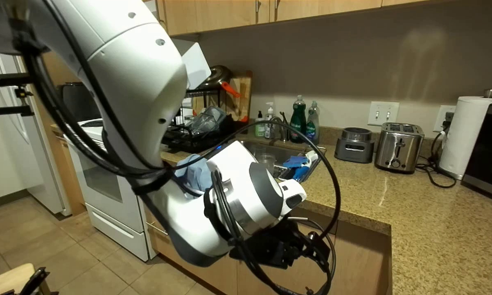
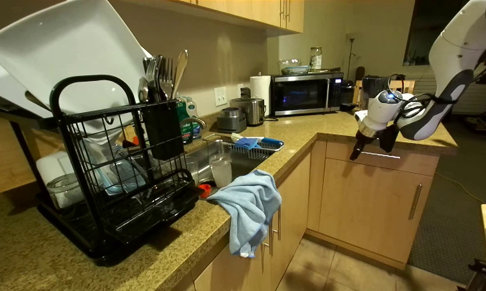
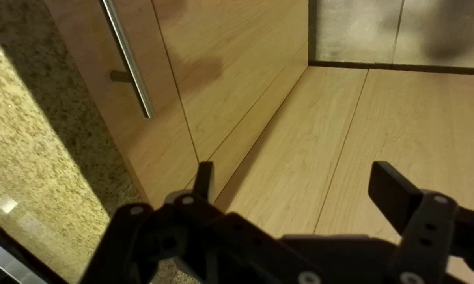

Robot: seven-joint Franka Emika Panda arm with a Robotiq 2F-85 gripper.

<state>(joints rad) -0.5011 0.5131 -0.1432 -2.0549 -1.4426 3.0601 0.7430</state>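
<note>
My gripper (image 3: 292,179) is open with nothing between its fingers. In the wrist view the wooden cabinet fronts (image 3: 339,118) lie beyond the fingers. A silver bar handle (image 3: 128,59) on a drawer front is at the upper left. In an exterior view the gripper (image 2: 358,149) points down in front of the wooden drawer (image 2: 413,157) and partly overlaps its bar handle (image 2: 382,155); I cannot tell whether they touch. In an exterior view the gripper (image 1: 283,248) is dark and partly hidden by cables. A light blue cloth (image 2: 251,206) hangs over the counter edge by the sink.
A granite counter (image 2: 303,125) runs around the corner. It bears a black dish rack (image 2: 101,161), a toaster (image 1: 399,147), a grey appliance base (image 1: 354,145), a paper towel roll (image 1: 467,135) and a microwave (image 2: 303,95). The sink (image 2: 247,161) holds a wire basket (image 2: 263,151).
</note>
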